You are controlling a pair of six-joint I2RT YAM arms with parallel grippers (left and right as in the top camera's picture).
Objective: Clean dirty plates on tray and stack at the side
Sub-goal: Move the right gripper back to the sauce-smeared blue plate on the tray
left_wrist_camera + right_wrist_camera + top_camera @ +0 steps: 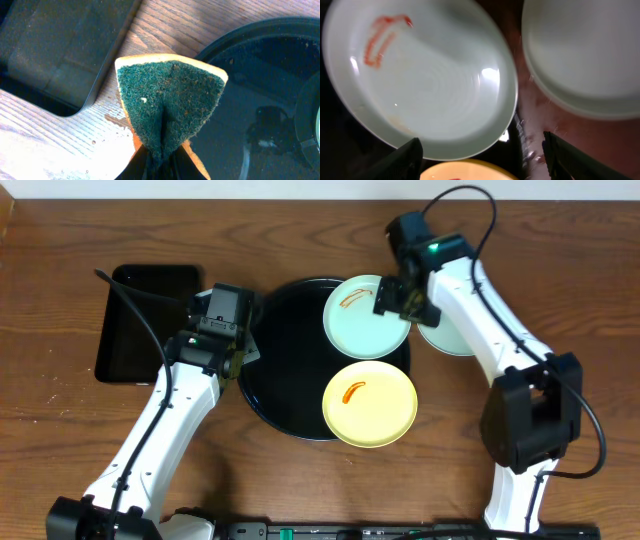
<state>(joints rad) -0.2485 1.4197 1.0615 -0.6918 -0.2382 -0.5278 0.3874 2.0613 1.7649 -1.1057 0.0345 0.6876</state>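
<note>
The round black tray [285, 370] holds a mint-blue plate [362, 320] with an orange smear and a yellow plate [370, 405] with an orange smear. A second mint-blue plate [452, 340] lies on the wood right of the tray, partly under my right arm, and looks clean in the right wrist view [585, 55]. My right gripper [397, 298] is open above the smeared mint plate's right edge [425, 80]; its fingers [482, 160] hold nothing. My left gripper [240, 358] hovers at the tray's left rim, shut [162, 167] on a green-faced sponge [170, 105].
A rectangular black tray [145, 320] lies on the wood at the left, close to my left gripper; it also shows in the left wrist view [55, 50]. Water drops sit on the wood between it and the round tray [270, 75].
</note>
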